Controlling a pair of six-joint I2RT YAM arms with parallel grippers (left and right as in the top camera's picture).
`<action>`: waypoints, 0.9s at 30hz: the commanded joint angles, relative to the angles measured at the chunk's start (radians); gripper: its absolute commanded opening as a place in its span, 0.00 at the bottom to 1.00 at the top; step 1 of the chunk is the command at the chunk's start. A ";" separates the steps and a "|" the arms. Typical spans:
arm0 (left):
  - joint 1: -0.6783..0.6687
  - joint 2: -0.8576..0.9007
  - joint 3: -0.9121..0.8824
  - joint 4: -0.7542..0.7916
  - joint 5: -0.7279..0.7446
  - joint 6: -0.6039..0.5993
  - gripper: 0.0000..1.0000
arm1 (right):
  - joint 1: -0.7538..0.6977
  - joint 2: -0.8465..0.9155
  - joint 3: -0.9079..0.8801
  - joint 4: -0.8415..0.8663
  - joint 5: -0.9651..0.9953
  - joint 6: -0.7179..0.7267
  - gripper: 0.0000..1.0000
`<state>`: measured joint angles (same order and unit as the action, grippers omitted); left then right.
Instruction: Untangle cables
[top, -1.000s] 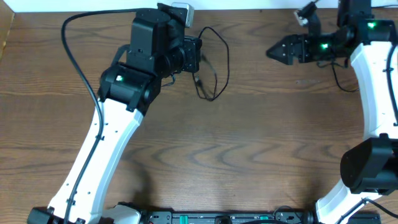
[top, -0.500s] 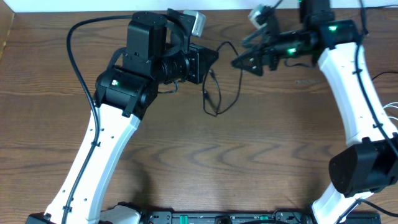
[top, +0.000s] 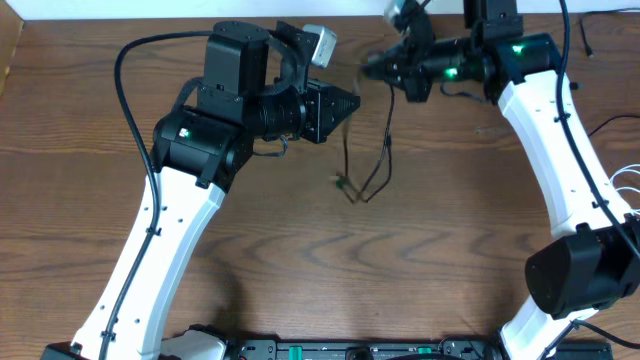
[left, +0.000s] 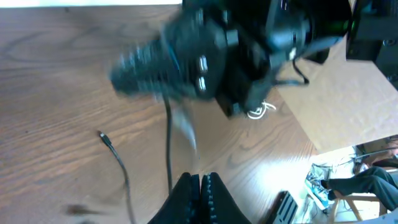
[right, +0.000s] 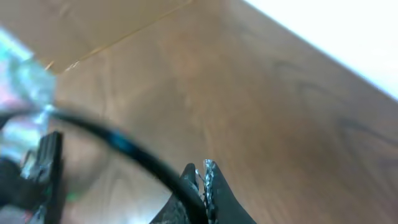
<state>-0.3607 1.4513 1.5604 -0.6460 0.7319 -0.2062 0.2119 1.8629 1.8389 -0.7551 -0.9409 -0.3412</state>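
Observation:
A thin black cable (top: 387, 130) hangs in a narrow loop between my two grippers, and its small plug (top: 340, 182) dangles low by the table. My left gripper (top: 352, 104) points right and is shut, with one strand rising to its tips. My right gripper (top: 366, 68) points left just above it, also shut, and the other strand runs up to it. In the left wrist view the cable (left: 168, 143) drops from the blurred right gripper to beside my closed left gripper (left: 200, 178). The plug (left: 102, 135) lies to the left. In the right wrist view the cable (right: 124, 144) ends in the shut right gripper (right: 203, 167).
A bit of white cord (left: 261, 112) shows on the table under the right arm. Thin white wires (top: 625, 180) cross the table's right edge. The table's back edge (top: 150, 20) meets a white wall just behind both grippers.
My right gripper swung left to the cable and shut. The loose loop was drawn up into a narrow hanging one. The left gripper edged right.

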 joint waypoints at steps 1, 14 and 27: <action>0.002 -0.013 0.000 -0.001 0.008 0.002 0.08 | -0.054 -0.067 0.028 0.056 0.120 0.249 0.01; 0.002 -0.013 -0.002 -0.005 -0.037 0.002 0.12 | -0.270 -0.182 0.357 -0.186 0.499 0.506 0.01; 0.002 -0.013 -0.002 -0.020 -0.042 0.002 0.13 | -0.715 -0.182 0.602 -0.256 0.509 0.595 0.01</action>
<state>-0.3607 1.4513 1.5604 -0.6613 0.7002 -0.2066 -0.4290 1.6836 2.4050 -1.0222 -0.4389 0.2081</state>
